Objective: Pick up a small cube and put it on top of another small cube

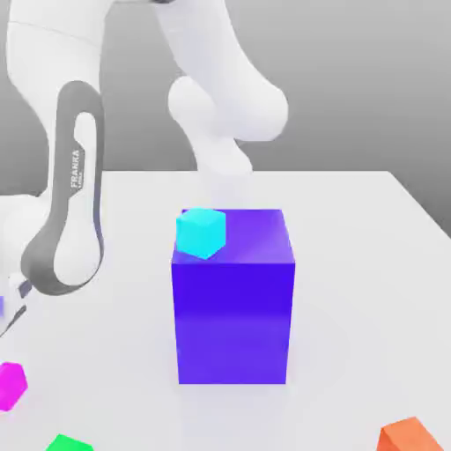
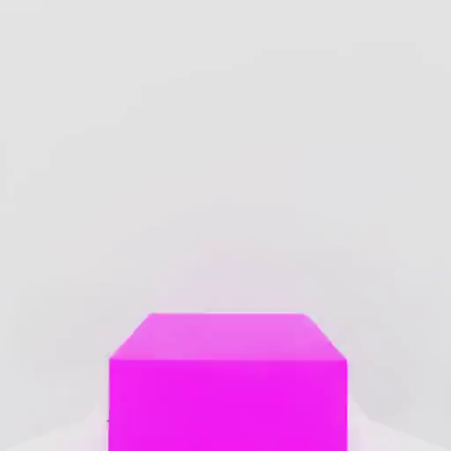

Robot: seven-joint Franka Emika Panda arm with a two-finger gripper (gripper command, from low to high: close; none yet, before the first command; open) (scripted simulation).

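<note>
The small cube (image 1: 11, 385) is bright magenta and rests on the white table at the exterior view's left edge. It looms large and close in the hand view (image 2: 227, 383). My arm (image 1: 66, 229) reaches down just above it, and the hand runs off that same edge. The gripper is shut, and I cannot tell whether it has the small cube between its jaws. A small cyan cube (image 1: 201, 233) sits on the top near corner of the big blue-violet block (image 1: 233, 308).
A green cube (image 1: 69, 443) lies at the bottom edge near the magenta one. An orange cube (image 1: 410, 436) sits at the exterior view's bottom right. The tall blue-violet block stands mid-table. The white table (image 1: 361, 264) stretches to the right.
</note>
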